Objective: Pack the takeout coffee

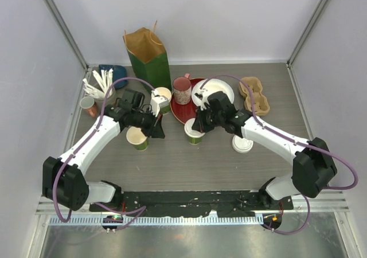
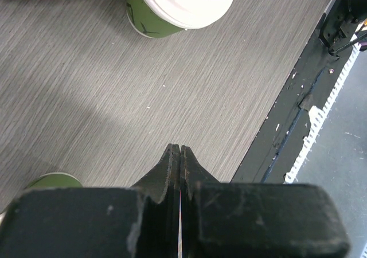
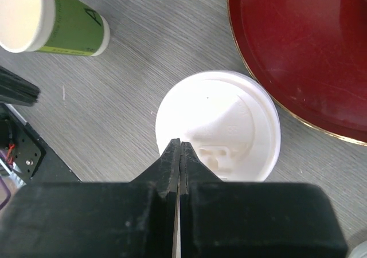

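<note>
A green paper cup with a white lid (image 1: 193,133) stands in front of the red plate; it also shows in the right wrist view (image 3: 229,120) and the left wrist view (image 2: 183,6). My right gripper (image 1: 198,122) (image 3: 179,144) is shut, its tips at the near rim of that lid. An open green cup (image 1: 137,138) (image 3: 51,20) stands to the left. My left gripper (image 1: 156,129) (image 2: 176,149) is shut and empty just right of it, above bare table; that cup's rim (image 2: 54,180) shows low left. A third open cup (image 1: 163,95) stands by the bag. A loose white lid (image 1: 242,144) lies at the right.
A green and brown paper bag (image 1: 148,54) stands open at the back. A red plate (image 1: 186,110) (image 3: 304,46) bears a pink mug (image 1: 182,89). A white plate (image 1: 221,90), a cardboard cup carrier (image 1: 254,95), white utensils (image 1: 97,83) and a small brown cup (image 1: 88,104) lie around.
</note>
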You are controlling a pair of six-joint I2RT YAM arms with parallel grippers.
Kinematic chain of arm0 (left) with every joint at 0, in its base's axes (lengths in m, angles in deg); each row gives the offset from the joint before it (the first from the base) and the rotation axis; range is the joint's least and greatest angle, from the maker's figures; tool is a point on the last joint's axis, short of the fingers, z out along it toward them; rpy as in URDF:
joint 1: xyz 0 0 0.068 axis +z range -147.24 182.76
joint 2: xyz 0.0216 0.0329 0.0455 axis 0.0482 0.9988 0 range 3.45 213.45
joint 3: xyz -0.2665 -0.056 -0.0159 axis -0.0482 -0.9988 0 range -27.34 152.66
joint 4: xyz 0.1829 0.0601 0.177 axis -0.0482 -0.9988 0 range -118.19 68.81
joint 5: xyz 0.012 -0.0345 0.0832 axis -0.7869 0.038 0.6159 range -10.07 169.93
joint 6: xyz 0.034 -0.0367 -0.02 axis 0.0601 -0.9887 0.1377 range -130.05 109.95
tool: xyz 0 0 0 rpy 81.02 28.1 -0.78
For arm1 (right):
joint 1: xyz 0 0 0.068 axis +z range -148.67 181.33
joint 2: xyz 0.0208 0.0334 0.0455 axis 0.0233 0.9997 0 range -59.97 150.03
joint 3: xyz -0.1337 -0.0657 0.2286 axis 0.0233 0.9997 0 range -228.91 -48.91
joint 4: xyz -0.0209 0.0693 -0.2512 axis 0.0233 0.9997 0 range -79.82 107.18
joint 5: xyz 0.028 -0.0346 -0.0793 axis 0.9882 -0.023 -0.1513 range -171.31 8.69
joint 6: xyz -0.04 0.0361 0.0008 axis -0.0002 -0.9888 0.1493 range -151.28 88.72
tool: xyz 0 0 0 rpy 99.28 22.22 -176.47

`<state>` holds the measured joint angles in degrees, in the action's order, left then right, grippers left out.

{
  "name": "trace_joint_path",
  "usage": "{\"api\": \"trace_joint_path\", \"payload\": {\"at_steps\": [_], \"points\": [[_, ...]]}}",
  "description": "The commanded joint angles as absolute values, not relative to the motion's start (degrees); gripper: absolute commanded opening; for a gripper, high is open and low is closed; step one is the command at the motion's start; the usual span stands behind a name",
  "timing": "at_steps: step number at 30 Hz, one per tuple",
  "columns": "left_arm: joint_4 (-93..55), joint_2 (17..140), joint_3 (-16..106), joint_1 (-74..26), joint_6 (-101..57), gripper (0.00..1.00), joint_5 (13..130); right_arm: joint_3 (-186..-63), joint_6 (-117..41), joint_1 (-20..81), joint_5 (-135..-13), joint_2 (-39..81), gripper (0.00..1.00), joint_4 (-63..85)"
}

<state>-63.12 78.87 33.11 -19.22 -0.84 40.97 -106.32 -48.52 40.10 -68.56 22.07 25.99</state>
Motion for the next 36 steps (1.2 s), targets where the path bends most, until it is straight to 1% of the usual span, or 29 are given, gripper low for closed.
{"api": "trace_joint_path", "payload": {"at_steps": [1,3,5,6,8,9,10,11,12,13,14,15,16,18,19,21,22,26,28,29,32,36], "points": [[-63.99,77.9,35.77,-19.03,-0.3,0.0,40.21,-114.02,-46.4,40.09,-66.64,21.07,0.01,29.25],[-64.17,77.63,36.29,-18.95,-0.21,0.0,40.3,-115.7,-45.61,40.18,-66.02,21.42,0.02,29.78],[-64.26,77.37,36.47,-18.95,-0.3,0.0,40.21,-118.25,-44.65,40.09,-66.2,21.68,0.05,31.35],[-64.43,77.37,36.91,-19.03,-0.3,0.0,40.47,-119.13,-44.38,40.09,-67.68,21.51,0.11,32.32],[-64.78,77.02,37.0,-19.03,-0.3,0.0,41.17,-121.24,-44.03,40.01,-71.62,20.46,0.19,36.35],[-64.87,76.67,37.09,-19.04,-0.38,0.0,42.39,-121.68,-43.33,40.01,-78.0,19.67,0.24,37.85],[-64.96,76.4,37.17,-19.04,-0.64,0.02,43.36,-122.12,-42.71,39.92,-80.93,18.88,0.26,41.26],[-64.87,76.05,37.09,-18.86,-0.65,0.06,44.16,-122.12,-41.84,39.83,-85.57,17.04,0.29,42.94],[-64.96,75.35,37.17,-18.86,-0.56,0.12,46.25,-121.69,-38.44,39.66,-89.8,16.07,0.33,45.83],[-65.05,75.0,37.35,-18.86,-0.56,0.26,47.23,-121.16,-36.49,39.48,-91.75,15.01,0.35,46.99],[-65.4,74.65,37.87,-18.69,-0.21,0.35,48.11,-120.46,-33.77,39.39,-92.99,12.83,0.42,48.05],[-65.57,74.38,38.23,-18.42,-0.12,0.42,49.42,-118.54,-27.48,39.3,-93.18,11.94,0.45,50.23],[-65.92,74.29,38.58,-18.33,0.05,0.52,49.96,-117.3,-23.85,39.3,-92.74,11.06,0.48,51.39],[-66.02,73.94,39.37,-18.16,-0.03,0.62,50.93,-114.5,-19.26,38.95,-93.79,10.17,0.5,55.06],[-65.84,73.85,39.55,-18.07,-0.38,0.64,52.06,-113.96,-14.11,38.69,-92.4,10.0,0.51,56.74],[-65.66,73.68,39.99,-18.07,-0.21,0.65,52.69,-112.73,-8.73,37.81,-88.72,9.73,0.52,61.74],[-65.4,73.5,40.07,-18.07,-0.3,0.66,53.04,-112.2,-3.47,36.68,-86.35,9.29,0.52,62.73],[-64.79,72.54,39.46,-17.98,-0.03,0.66,53.3,-109.04,9.03,35.17,-87.38,8.24,0.54,64.23],[-64.79,71.92,39.02,-17.98,0.4,0.65,52.95,-106.14,13.08,34.47,-87.12,7.62,0.53,65.46],[-64.79,71.4,38.67,-17.98,0.67,0.65,52.6,-105.26,17.98,33.34,-85.11,7.53,0.49,66.16],[-65.31,70.69,38.84,-17.98,1.37,0.65,52.08,-102.36,21.71,31.58,-85.53,8.23,0.49,66.43],[-65.14,70.16,39.11,-17.98,1.81,0.66,51.29,-99.45,23.65,29.99,-87.46,10.95,0.51,64.41]]}}
